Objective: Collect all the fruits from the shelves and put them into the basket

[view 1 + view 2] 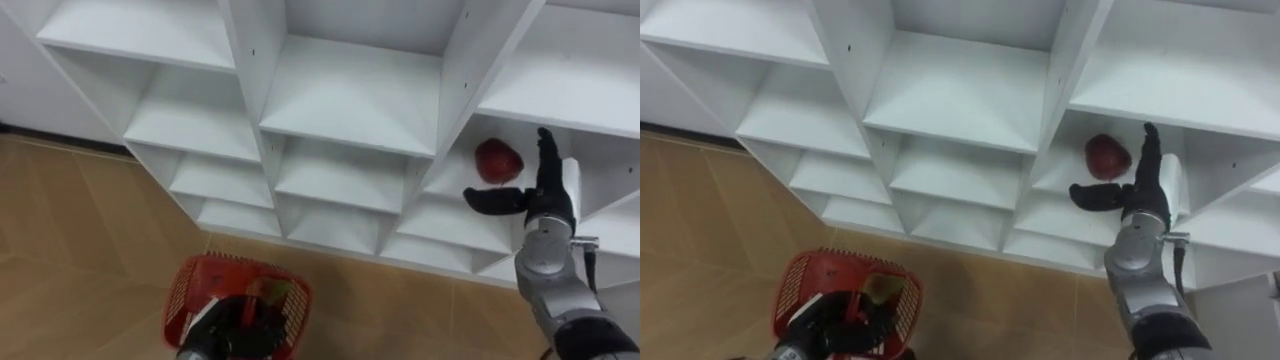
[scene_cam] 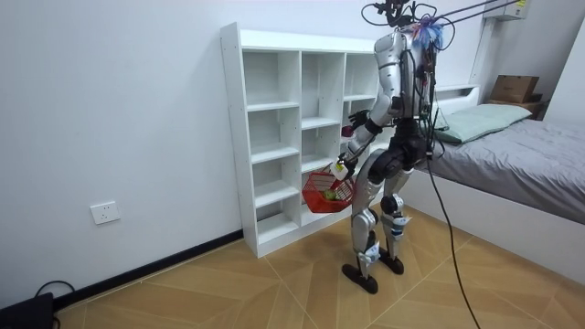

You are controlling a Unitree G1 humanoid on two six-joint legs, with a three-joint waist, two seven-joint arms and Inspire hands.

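A red apple point(image 1: 497, 160) lies on a shelf in a right-hand compartment of the white closet point(image 1: 350, 100). My right hand point(image 1: 543, 197) is held up just right of and below the apple, open, with straight fingers pointing up and the thumb stretched left under the fruit. I cannot tell whether it touches the apple. Low at the left, my left hand point(image 1: 236, 324) is curled round the handle of a red mesh basket point(image 1: 195, 286) with some green and red fruit inside. In the room view I stand upright facing the closet point(image 2: 274, 137), basket point(image 2: 322, 190) at hip height.
The other closet compartments in view hold nothing. Wooden floor point(image 1: 90, 230) spreads to the left and under the basket. A bed point(image 2: 530, 155) stands close behind me at the room view's right.
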